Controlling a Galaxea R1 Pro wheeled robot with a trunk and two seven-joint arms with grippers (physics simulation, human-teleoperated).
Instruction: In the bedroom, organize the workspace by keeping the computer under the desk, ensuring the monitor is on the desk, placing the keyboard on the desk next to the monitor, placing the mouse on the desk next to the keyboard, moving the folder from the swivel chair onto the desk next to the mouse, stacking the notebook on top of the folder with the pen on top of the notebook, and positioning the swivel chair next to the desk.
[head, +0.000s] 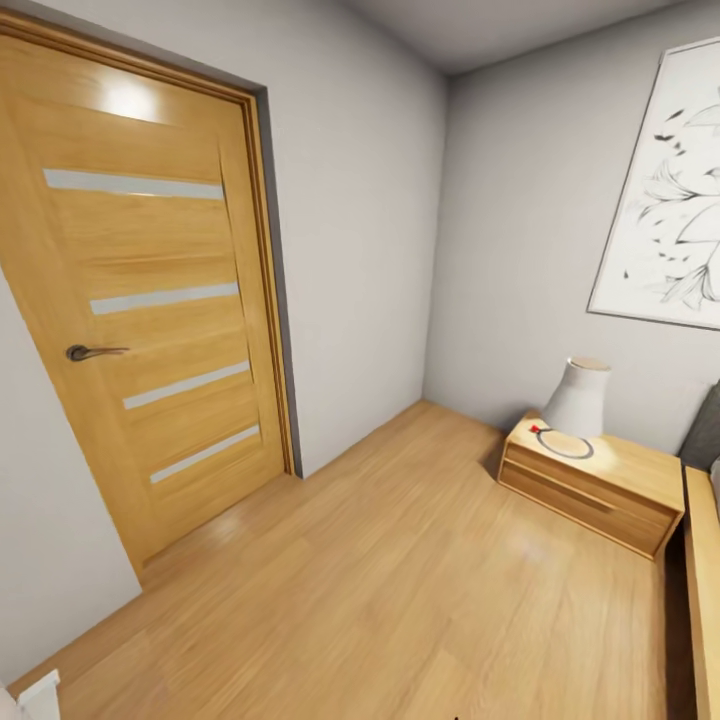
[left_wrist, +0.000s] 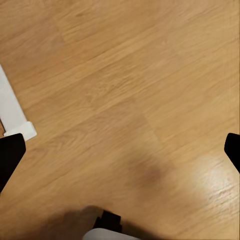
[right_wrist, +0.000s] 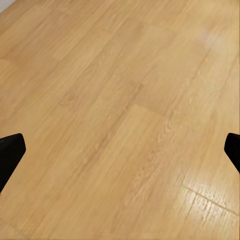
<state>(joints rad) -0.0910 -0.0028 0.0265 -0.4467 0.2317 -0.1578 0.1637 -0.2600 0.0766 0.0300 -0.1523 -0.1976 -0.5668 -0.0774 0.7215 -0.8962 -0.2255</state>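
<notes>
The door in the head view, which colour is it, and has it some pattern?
The door is warm light wood with four pale horizontal strips; the head view shows it best.

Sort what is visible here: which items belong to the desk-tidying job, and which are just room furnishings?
Job items:
- left pincer, open, empty, over the floor
- right pincer, open, empty, over the floor

Just there:
- wooden door, closed
- nightstand
- white lamp on the nightstand
- ring-shaped item beside the lamp
- framed drawing
- wood floor

One door (head: 150, 300), one lamp (head: 577, 397), one nightstand (head: 600, 480)
</notes>
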